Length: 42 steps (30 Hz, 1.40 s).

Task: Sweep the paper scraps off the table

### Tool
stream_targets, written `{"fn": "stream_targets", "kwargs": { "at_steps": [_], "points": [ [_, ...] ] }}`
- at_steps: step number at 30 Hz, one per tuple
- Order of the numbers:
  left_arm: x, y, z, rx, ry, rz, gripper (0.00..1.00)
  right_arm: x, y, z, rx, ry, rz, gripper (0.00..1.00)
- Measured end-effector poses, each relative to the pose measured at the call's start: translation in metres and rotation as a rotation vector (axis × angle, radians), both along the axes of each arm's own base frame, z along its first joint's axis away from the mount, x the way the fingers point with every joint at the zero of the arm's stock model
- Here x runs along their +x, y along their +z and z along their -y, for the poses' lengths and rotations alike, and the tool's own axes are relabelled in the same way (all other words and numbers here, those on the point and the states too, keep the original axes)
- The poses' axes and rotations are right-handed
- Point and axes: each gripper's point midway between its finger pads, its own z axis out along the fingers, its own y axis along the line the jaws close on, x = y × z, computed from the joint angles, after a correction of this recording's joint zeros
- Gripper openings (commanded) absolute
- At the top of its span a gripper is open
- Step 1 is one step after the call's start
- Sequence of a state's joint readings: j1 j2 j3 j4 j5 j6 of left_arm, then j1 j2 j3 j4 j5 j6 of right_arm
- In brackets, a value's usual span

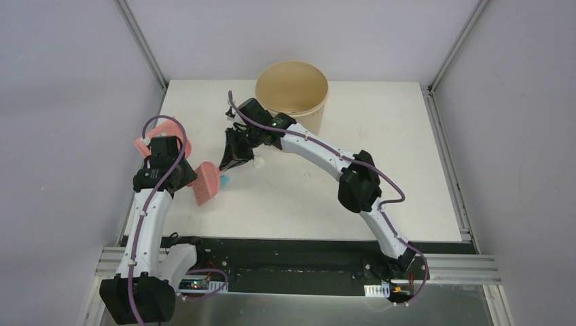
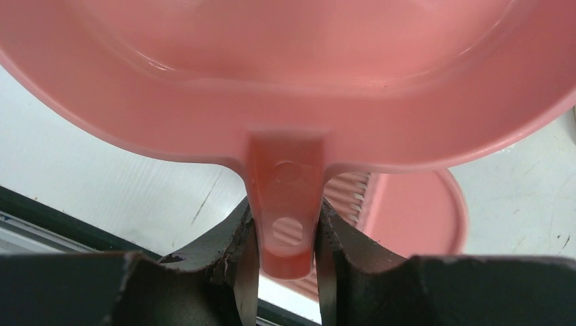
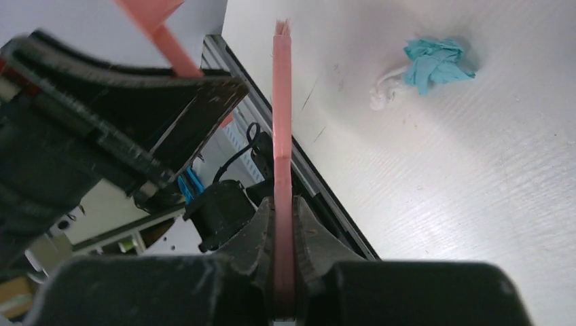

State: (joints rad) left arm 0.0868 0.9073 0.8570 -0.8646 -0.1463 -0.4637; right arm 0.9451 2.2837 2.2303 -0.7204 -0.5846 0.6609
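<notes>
My left gripper (image 1: 163, 155) (image 2: 285, 227) is shut on the handle of the pink dustpan (image 1: 170, 125) (image 2: 285, 75), which hangs tilted at the table's (image 1: 306, 204) left edge. My right gripper (image 1: 236, 157) (image 3: 283, 212) is shut on the pink hand brush (image 1: 205, 183) (image 3: 282, 115), which shows edge-on in the right wrist view. The brush head (image 2: 418, 217) lies just right of the dustpan. Of the paper scraps, a teal one (image 1: 223, 180) (image 3: 436, 61) and a white one (image 3: 382, 93) lie together on the table, right beside the brush head.
A large beige bucket (image 1: 292, 88) stands at the back of the table, just behind the right arm's wrist. Grey walls close in the left, right and back sides. A black strip (image 1: 299, 248) runs along the front edge.
</notes>
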Motion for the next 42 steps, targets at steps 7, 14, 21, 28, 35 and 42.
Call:
{"fn": "stream_targets", "kwargs": {
  "at_steps": [7, 14, 21, 28, 35, 42],
  "points": [
    [0.000, -0.001, 0.002, -0.011, -0.009, 0.000, 0.00, 0.029, -0.053, -0.006, -0.095, -0.143, -0.099, 0.00],
    [0.000, -0.001, 0.003, -0.015, -0.012, 0.001, 0.00, 0.050, -0.084, 0.016, -0.210, -0.250, -0.077, 0.00],
    [0.000, -0.001, 0.003, -0.014, -0.014, 0.001, 0.00, 0.021, -0.080, 0.088, -0.318, -0.303, -0.109, 0.00],
    [0.001, 0.000, 0.004, -0.016, -0.020, 0.004, 0.00, 0.002, -0.034, 0.155, -0.316, -0.327, -0.060, 0.00],
    [0.001, 0.001, 0.004, -0.015, -0.020, 0.007, 0.00, 0.028, 0.037, 0.113, -0.139, -0.275, 0.124, 0.00],
    [0.001, 0.001, 0.004, -0.014, -0.020, 0.009, 0.00, 0.113, 0.083, 0.045, -0.108, -0.243, 0.744, 0.00]
  ]
}}
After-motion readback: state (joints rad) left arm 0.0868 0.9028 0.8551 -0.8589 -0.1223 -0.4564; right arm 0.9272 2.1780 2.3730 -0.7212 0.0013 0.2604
